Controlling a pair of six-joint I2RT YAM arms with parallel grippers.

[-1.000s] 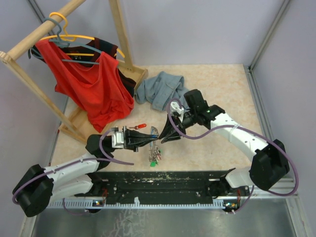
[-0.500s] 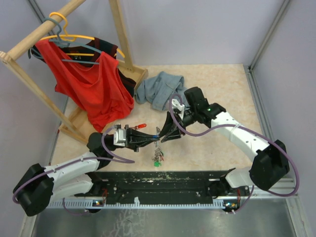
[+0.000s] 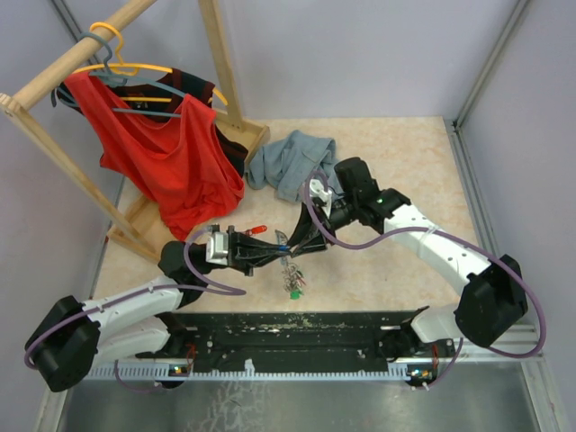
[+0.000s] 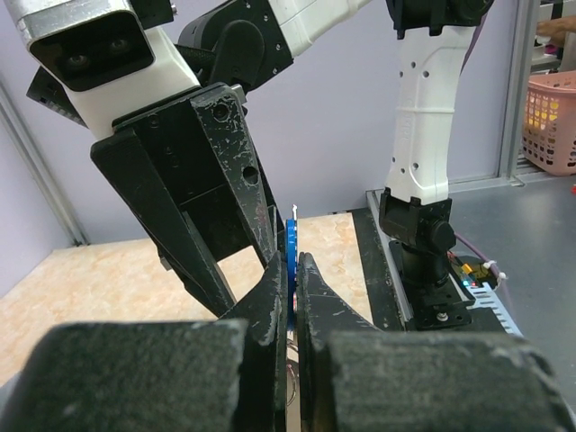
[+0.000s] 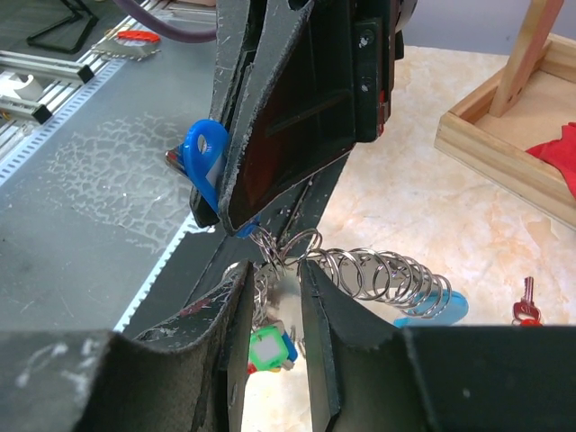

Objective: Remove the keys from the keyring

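Top external view is showing the two arms meeting over the middle of the counter (image 3: 396, 162), their two grippers tip to tip. The left gripper (image 3: 275, 249) is clamping fully shut on the blue loop of the keyring (image 5: 205, 162), holding it up off the counter. One silvery chain (image 5: 378, 270) of linked rings is trailing from the loop, with one light blue piece (image 5: 434, 306) at its far end.

The right gripper (image 5: 274, 301) is standing partly open. Its two fingers are sitting either side of the rings, just below the left gripper's tips. Whether they are touching the metal I cannot tell.

One green-headed key (image 5: 270, 348) is dangling between those fingers. The rest of the bunch is too small and tangled for counting. One red key (image 3: 256, 230) is lying loose on the counter, near the left gripper and apart from the keyring.

Behind the grippers one grey-blue cloth (image 3: 292, 162) is lying crumpled. One red garment (image 3: 171, 162) is hanging from the wooden rack (image 3: 54, 76) at the back left.
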